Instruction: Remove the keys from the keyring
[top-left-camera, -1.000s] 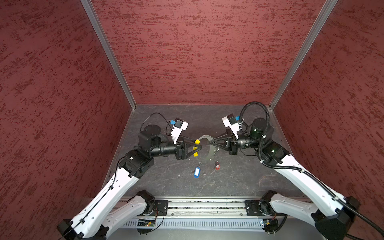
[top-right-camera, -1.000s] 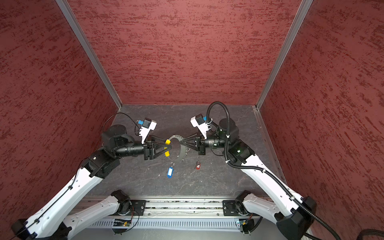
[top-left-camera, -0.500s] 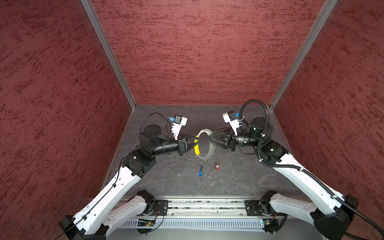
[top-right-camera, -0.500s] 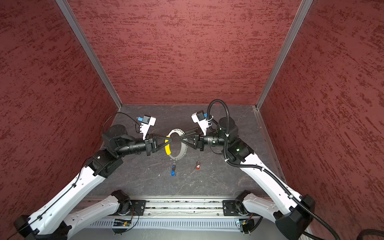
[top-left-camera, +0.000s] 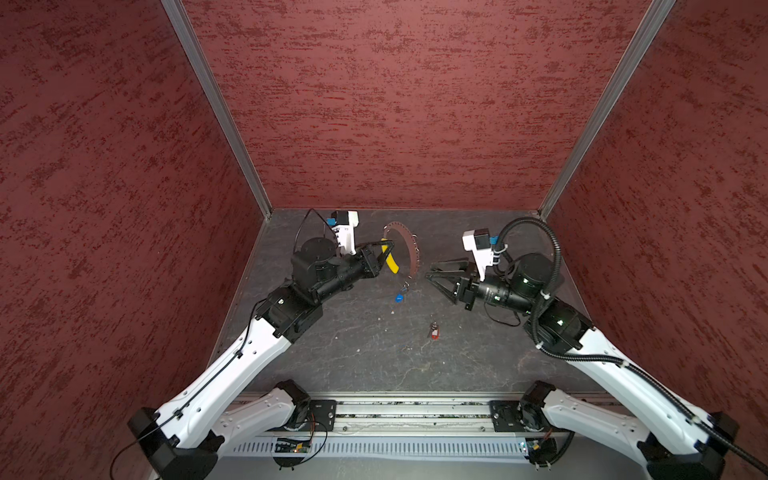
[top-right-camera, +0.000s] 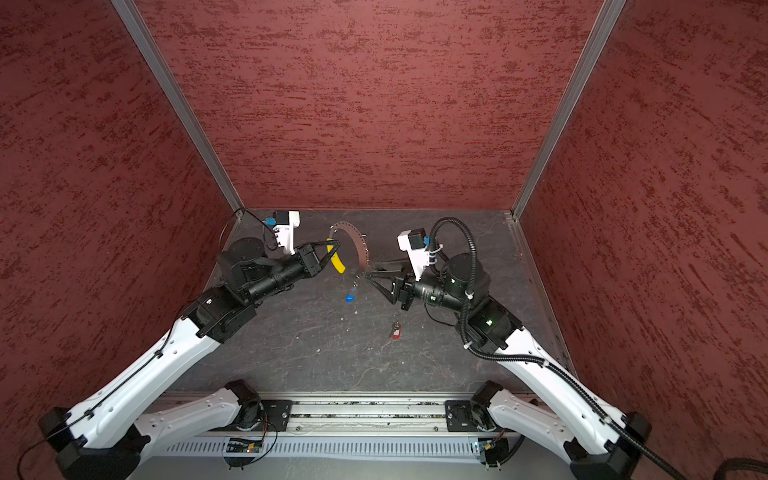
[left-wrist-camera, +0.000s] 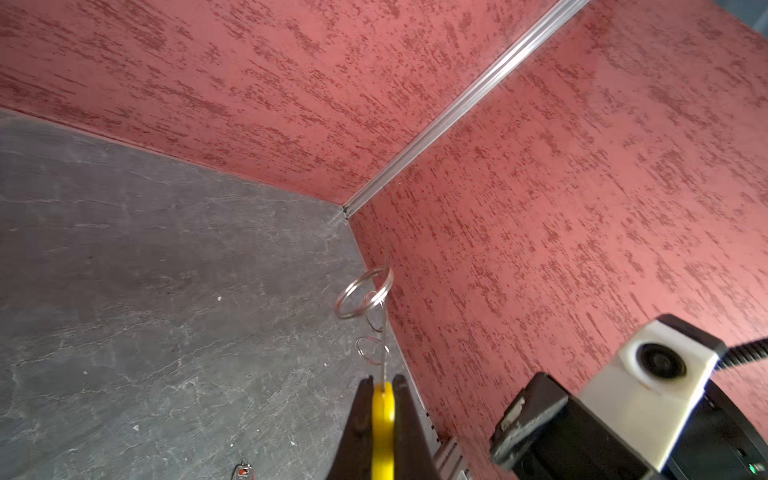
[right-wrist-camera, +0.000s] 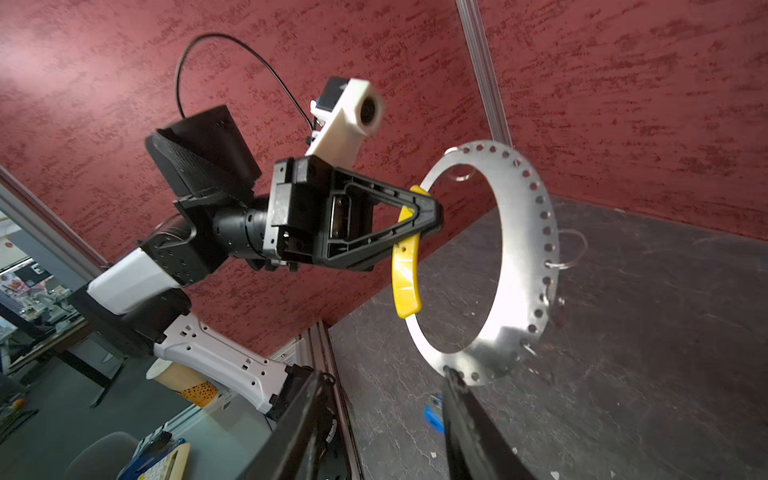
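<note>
The keyring (top-left-camera: 412, 249) (top-right-camera: 362, 245) is a flat silver hoop with holes along its edge (right-wrist-camera: 524, 216), a curved yellow section (right-wrist-camera: 405, 282) and small silver rings (left-wrist-camera: 363, 293). It is held up on edge above the floor. My left gripper (top-left-camera: 388, 245) (top-right-camera: 336, 246) (left-wrist-camera: 383, 382) is shut on the yellow section. A blue-tagged key (top-left-camera: 399, 297) (top-right-camera: 350, 297) (right-wrist-camera: 432, 417) hangs below the hoop's lower end. A red-tagged key (top-left-camera: 434, 333) (top-right-camera: 396, 332) lies loose on the floor. My right gripper (top-left-camera: 430, 270) (top-right-camera: 370, 269) (right-wrist-camera: 384, 374) is open, just right of the hoop, holding nothing.
Red textured walls (top-left-camera: 395, 104) close in the dark grey floor (top-left-camera: 374, 353) on three sides. A metal rail (top-left-camera: 395, 415) with both arm bases runs along the front. Small pale specks and a bit of wire (top-left-camera: 405, 348) lie on the floor near the red-tagged key.
My left gripper has shut on the yellow section and carried the keyring up and towards the back left. My right gripper has let go of the hoop, opened and drawn back right.
</note>
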